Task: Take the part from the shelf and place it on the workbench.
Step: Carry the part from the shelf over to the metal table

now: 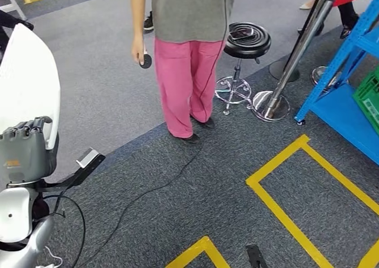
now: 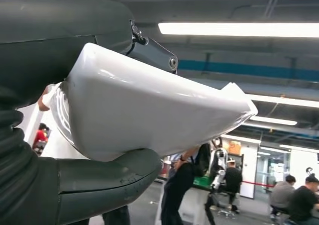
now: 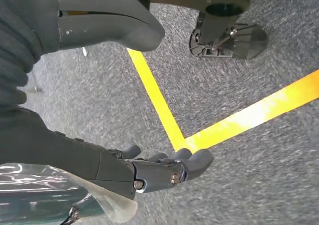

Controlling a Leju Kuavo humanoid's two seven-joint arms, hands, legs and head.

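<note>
left hand at lower left of the head view grips the white part, thumb under it and fingers over the top. right hand hangs over grey carpet with yellow tape, fingers slightly bent and close together, holding nothing. person in pink trousers stands top centre beside a black stool; blue shelf at right edge.

Bright, even light from ceiling strip lamps leaves only soft shadows on the carpet. Glare streaks the white part; distant figures blur.
</note>
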